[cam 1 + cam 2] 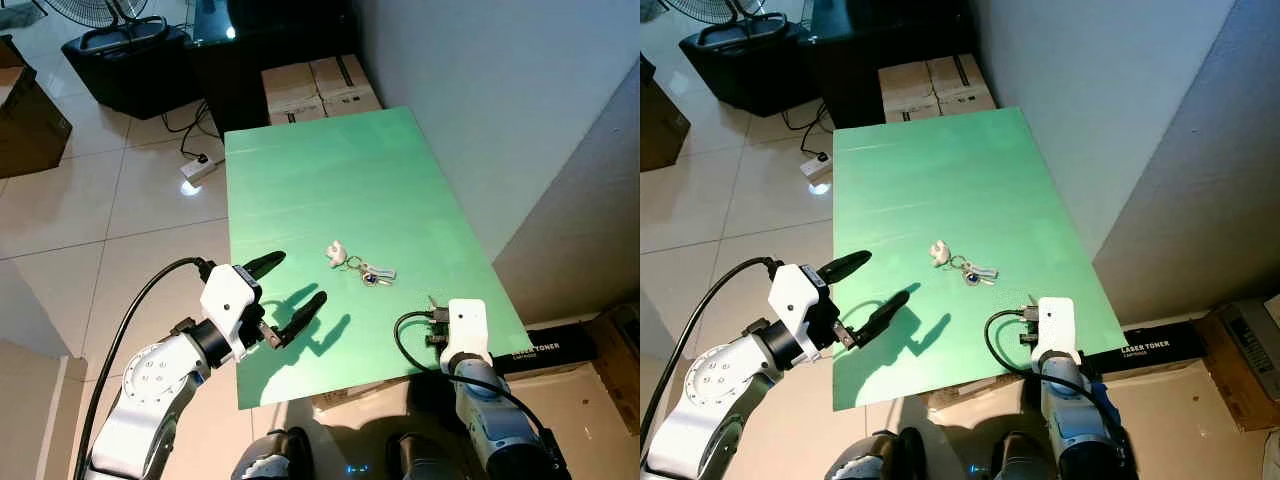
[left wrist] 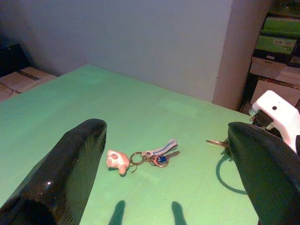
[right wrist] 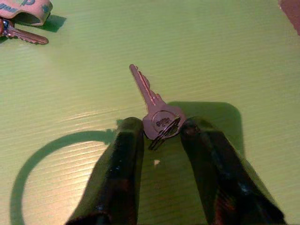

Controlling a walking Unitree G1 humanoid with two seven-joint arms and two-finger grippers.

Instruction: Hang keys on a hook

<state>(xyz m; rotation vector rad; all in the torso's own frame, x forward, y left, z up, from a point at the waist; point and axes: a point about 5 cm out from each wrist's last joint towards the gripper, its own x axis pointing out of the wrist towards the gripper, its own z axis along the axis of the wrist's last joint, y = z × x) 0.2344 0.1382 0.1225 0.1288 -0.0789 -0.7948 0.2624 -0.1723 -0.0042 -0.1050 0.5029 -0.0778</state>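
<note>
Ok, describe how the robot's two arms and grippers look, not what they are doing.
Both arms are silver with rounded joints. The left gripper has a white block housing, two long glossy black fingers and a thick black cable looping back along the arm. The right gripper has a white housing too, a black cable coiled beside it and blue at the wrist.

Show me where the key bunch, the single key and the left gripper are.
key bunch [image 1: 362, 268]: left eye view, on its ring.
single key [image 3: 159, 117]: right wrist view, on its head.
left gripper [image 1: 290, 283]: left eye view, between fingertips.
</note>
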